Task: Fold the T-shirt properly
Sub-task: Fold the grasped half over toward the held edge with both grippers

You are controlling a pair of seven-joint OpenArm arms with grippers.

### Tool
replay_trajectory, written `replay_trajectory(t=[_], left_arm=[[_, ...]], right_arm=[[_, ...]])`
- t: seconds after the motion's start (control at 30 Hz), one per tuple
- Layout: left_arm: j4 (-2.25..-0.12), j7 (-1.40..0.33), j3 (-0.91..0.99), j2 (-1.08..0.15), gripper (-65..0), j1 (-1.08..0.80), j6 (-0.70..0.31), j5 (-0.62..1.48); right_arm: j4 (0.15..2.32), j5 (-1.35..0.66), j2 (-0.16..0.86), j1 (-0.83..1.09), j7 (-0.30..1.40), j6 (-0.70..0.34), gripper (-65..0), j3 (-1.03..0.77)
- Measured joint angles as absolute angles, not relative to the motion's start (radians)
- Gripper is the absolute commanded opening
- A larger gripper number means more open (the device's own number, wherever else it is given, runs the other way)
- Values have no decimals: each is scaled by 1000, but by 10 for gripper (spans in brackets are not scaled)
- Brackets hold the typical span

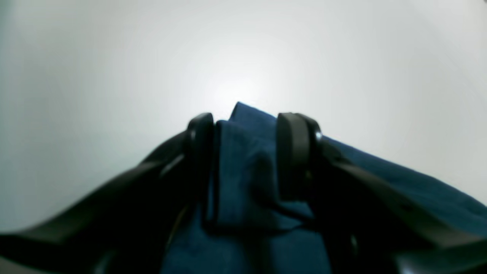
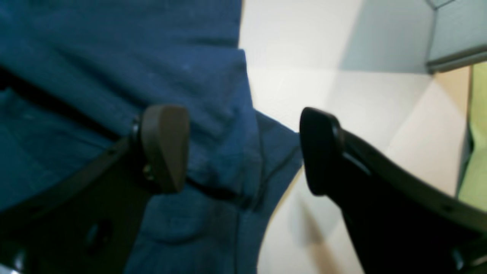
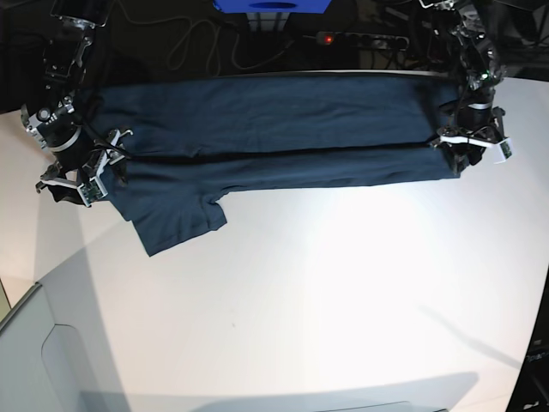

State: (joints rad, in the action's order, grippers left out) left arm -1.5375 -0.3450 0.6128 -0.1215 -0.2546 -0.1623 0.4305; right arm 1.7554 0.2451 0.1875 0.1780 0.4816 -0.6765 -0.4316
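The dark navy T-shirt (image 3: 274, 112) lies flat across the far part of the white table (image 3: 326, 292), folded lengthwise, with one sleeve (image 3: 176, 223) sticking out toward the front left. My left gripper (image 3: 467, 153) is at the shirt's right end. In the left wrist view it (image 1: 247, 129) is part open, with its fingers on either side of the blue cloth (image 1: 399, 179). My right gripper (image 3: 90, 176) is at the shirt's left end. In the right wrist view it (image 2: 243, 148) is open, one finger over the cloth (image 2: 95, 57), the other over bare table.
A power strip (image 3: 360, 39), cables and a blue object (image 3: 270, 4) lie beyond the table's far edge. A grey panel (image 3: 51, 360) sits at the front left corner.
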Motion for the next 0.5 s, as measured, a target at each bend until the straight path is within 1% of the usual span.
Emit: replay_trajectory(t=[0.1,0.27,0.3,0.33,0.43,0.5], left_arm=[[-1534,-345,613,-122,-389,-254,-162,430],[-1533,-345,613,-121,-391,-249,-162,430],[-1533,-345,613,-121,-401,-249,-162,430],[-1533,-345,613,-121,-420,-249,-162,430],[-1531,-348,613,-121,-513,-243,-162,427],[-1531,-346,613,-122,-563,-236,-162,427]], right_arm=[[1757,251,185,170,535,-677,-218,-431],[1757,250,185,170,532,-677,-218,-431],[1757,250,185,170,532,-677,-218,-431],[1757,250,185,170,532,-677,-218,-431],[1757,250,185,160,537,-677,-218,-431],[1757,249,186,147,538,-677,-218,-431]])
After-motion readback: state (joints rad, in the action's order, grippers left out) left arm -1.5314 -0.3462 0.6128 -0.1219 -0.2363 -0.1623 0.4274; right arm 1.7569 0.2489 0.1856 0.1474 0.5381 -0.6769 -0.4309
